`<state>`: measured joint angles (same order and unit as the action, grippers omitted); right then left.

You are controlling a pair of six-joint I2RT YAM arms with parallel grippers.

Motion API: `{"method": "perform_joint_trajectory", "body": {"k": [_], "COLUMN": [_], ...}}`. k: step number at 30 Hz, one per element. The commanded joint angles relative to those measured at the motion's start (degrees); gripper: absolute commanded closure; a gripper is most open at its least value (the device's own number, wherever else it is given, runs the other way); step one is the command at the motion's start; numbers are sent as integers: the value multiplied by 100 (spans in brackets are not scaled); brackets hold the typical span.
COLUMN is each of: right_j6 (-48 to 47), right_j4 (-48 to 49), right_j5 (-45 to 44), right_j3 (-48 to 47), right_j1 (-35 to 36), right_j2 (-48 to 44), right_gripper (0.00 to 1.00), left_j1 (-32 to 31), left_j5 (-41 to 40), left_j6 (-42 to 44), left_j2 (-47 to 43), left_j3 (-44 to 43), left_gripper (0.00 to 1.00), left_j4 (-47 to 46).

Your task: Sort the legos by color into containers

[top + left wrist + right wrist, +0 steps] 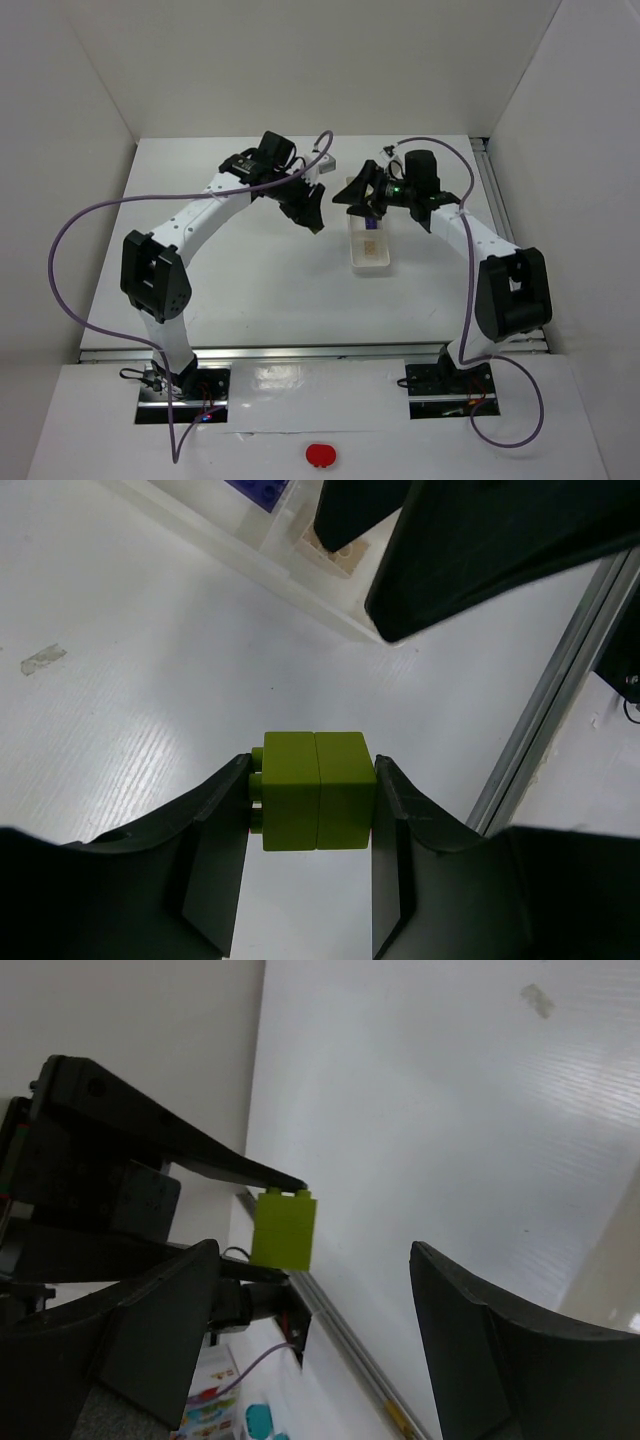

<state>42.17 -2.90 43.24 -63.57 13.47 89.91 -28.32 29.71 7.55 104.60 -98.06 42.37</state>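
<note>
My left gripper [312, 768] is shut on a yellow-green lego [318, 792], which looks like two joined blocks, held above the bare table left of the tray. The long white containers tray [300, 592] lies beyond it; a dark purple-blue lego [262, 488] sits in one compartment and a cream-white lego [336, 552] in the one beside it. In the top view the left gripper [313, 218] hangs left of the tray [355, 262]. My right gripper [362, 200] hovers over the tray's far end, open and empty. The right wrist view shows its open jaws [318, 1278] facing the held yellow-green lego [283, 1228].
An aluminium rail [545, 710] runs along the table's right edge. A scrap of tape [43, 658] lies on the white tabletop to the left. White walls enclose the table on three sides, and purple cables loop from both arms.
</note>
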Motion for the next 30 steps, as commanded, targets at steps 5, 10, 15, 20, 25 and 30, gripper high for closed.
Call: {"method": "perform_joint_trajectory", "body": {"k": [5, 10, 15, 20, 25, 30], "right_j6": [529, 476, 423, 555, 775, 775], "right_j4": [923, 817, 1009, 1405, 1590, 1511], "right_j5": [756, 888, 1282, 1468, 1337, 1178], "right_j3": [-331, -410, -306, -85, 20, -33], "right_j1": [314, 594, 727, 779, 718, 604], "right_j2": [361, 598, 756, 695, 642, 589], "right_gripper": [16, 18, 24, 62, 93, 96], "left_j1": [-148, -148, -148, -148, -148, -148], "left_j5": [324, 123, 0, -133, -475, -677], "left_j6": [212, 212, 212, 159, -34, -157], "left_j2": [-185, -185, -132, -132, -132, -317], "left_j3": [-187, -292, -345, -398, -398, -328], "left_gripper": [100, 100, 100, 100, 95, 27], "left_j4": [17, 17, 17, 17, 17, -45]}}
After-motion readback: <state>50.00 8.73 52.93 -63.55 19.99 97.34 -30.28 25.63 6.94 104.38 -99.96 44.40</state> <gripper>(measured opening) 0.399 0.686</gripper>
